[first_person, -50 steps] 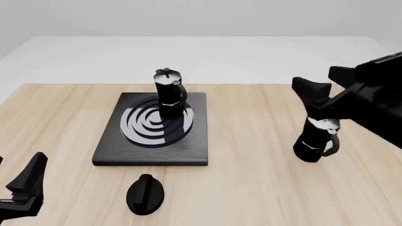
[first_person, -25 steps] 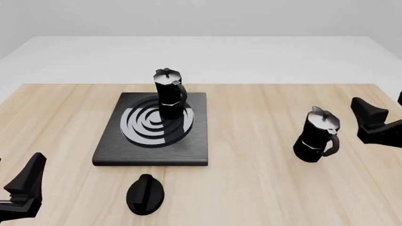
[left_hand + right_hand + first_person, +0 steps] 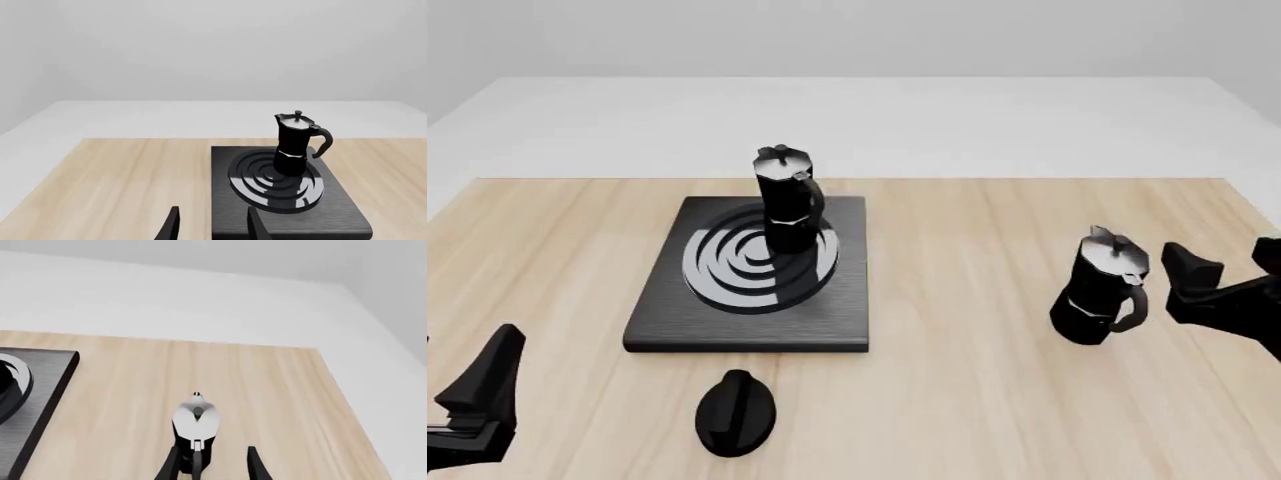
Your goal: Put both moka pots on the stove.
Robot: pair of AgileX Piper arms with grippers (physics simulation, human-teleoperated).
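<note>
While your left gripper (image 3: 474, 405) sits low in the bottom left corner of the front view, its jaws stand spread with nothing between them, and the left wrist view shows the same gap partly over wood, partly over the stove's edge. Just right of it, near the bottom centre of the front view, the oval black knob (image 3: 735, 412) lies on the table (image 3: 961, 400), a little in front of the stove's near edge.

At the right edge of the front view, your right gripper (image 3: 1228, 275) is level with the second moka pot (image 3: 1101, 288), just beside it, with jaws apart. That pot stands upright on the wood, well apart from the stove, handle turned toward the camera. Through the right wrist view, the pot's silvery lid (image 3: 196, 414) lies ahead of the fingertips (image 3: 172, 465), lined up with the gap between them; you cannot tell there whether either finger touches it.

Farther up, left of centre, the stove (image 3: 654, 320) lies flat. The first moka pot (image 3: 787, 200) stands upright on the far right part of the ring burner (image 3: 727, 262), handle to the right.
</note>
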